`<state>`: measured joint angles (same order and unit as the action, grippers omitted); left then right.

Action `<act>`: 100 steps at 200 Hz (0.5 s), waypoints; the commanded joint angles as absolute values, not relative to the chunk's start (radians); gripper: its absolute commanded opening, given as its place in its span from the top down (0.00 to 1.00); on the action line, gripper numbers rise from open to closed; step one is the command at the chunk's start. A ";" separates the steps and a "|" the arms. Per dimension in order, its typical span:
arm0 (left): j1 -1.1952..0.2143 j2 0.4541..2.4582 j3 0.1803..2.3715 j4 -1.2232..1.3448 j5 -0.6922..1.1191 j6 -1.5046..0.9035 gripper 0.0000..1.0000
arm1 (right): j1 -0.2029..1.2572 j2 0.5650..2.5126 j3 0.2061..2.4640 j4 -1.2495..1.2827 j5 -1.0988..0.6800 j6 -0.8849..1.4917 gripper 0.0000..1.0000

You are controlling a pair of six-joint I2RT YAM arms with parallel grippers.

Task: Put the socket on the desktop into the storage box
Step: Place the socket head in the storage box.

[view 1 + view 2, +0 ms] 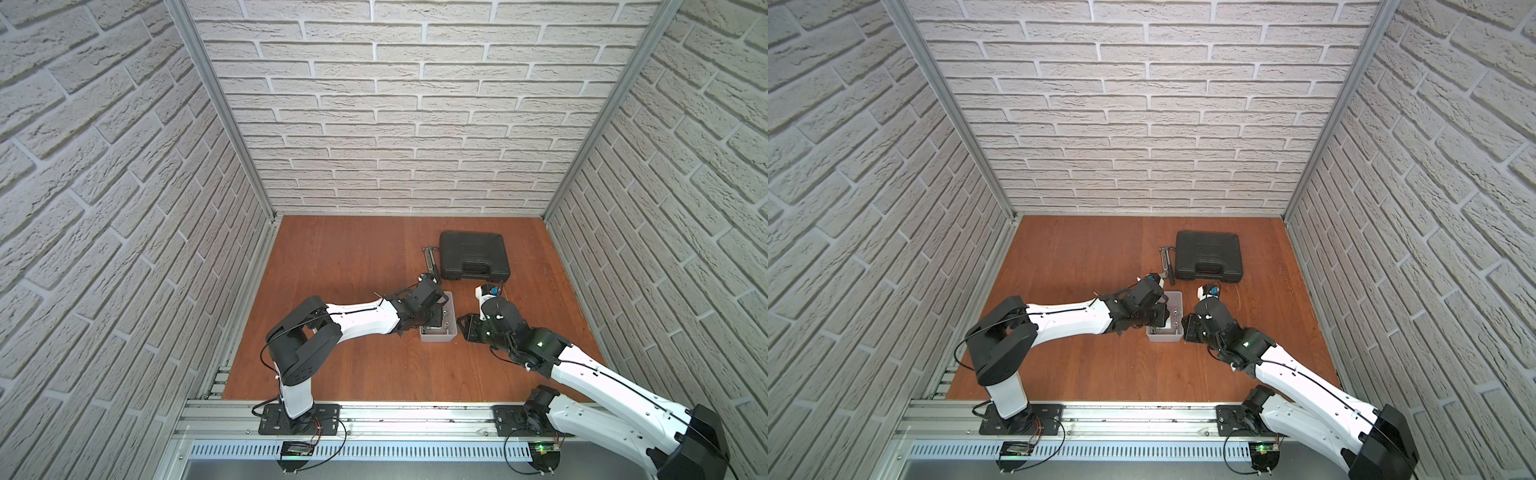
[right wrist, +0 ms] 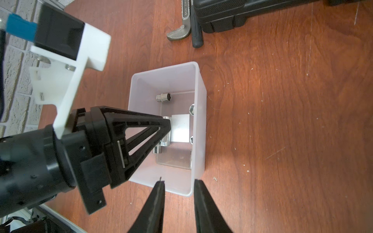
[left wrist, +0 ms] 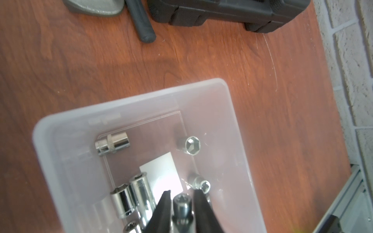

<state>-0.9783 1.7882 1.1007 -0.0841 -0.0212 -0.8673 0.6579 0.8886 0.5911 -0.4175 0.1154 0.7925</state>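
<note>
Tips of your left claw (image 3: 182, 191) reach down inside the storage box (image 3: 129, 100), set a little apart, with a shiny socket (image 3: 181, 203) standing on end between them. You cannot tell whether they pinch it or only flank it. Around it on the box floor you have a white square (image 3: 161, 171) and several more sockets: two lying side by side (image 3: 121, 199) close to the claw, one lying flat (image 3: 112, 144) near an end wall, and two small ones (image 3: 190, 145) along a side wall.

Your right claw (image 2: 179, 181) is spread and empty, its tips just beside a corner of the box. In a top view it sits at the box's right side (image 1: 460, 321).

The box rests on the desktop (image 1: 353, 270) between your two arms. Farther back lie a wrench (image 1: 430, 259) and, right beside it, a closed black tool case (image 1: 473, 255).
</note>
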 commanded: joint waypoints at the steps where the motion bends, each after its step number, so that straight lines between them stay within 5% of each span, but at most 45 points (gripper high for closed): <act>1: -0.985 1.783 1.134 -0.090 -0.048 -0.858 0.59 | 0.655 0.874 0.617 -0.427 0.125 0.769 0.69; 44: -0.992 1.723 1.124 -0.120 -0.108 -0.828 0.53 | 0.654 0.888 0.621 -0.406 0.113 0.762 0.69; 100: -1.015 1.408 1.009 -0.154 -0.295 -0.763 0.54 | 0.659 0.935 0.626 -0.344 0.067 0.758 0.69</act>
<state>-1.0069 1.5539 1.0595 -0.1303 -0.1764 -0.8116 0.6582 0.9257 0.6006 -0.4084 0.0959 0.7708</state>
